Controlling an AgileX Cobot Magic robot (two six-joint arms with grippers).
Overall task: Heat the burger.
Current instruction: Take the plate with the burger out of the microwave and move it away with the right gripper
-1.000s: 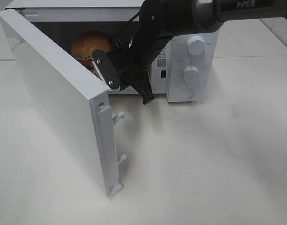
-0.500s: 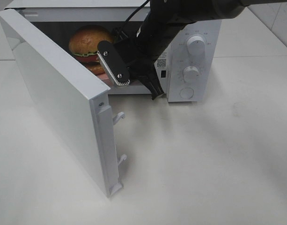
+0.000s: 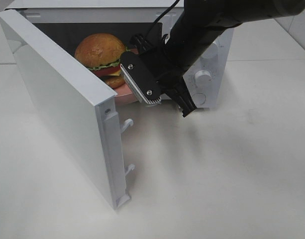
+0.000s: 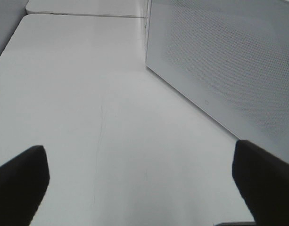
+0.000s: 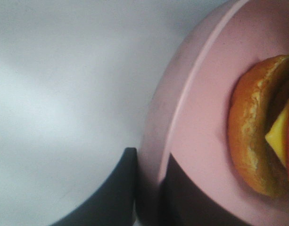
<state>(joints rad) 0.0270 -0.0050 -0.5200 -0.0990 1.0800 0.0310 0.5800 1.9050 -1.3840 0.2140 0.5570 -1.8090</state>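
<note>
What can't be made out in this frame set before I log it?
- Pink plate: exterior high view shows only an edge sliver; the microwave door and right hand cover the rest.
- Burger: cut off by the right wrist view's edge and blurred.
- Microwave dials: labels too small, partly behind the arm.
- Left hand: only two dark fingertips show, with nothing between them.

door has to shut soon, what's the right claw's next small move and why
Probably ease the pink plate farther out: the right claw is shut on its rim, and the plate with the burger sits at the microwave's front edge.
</note>
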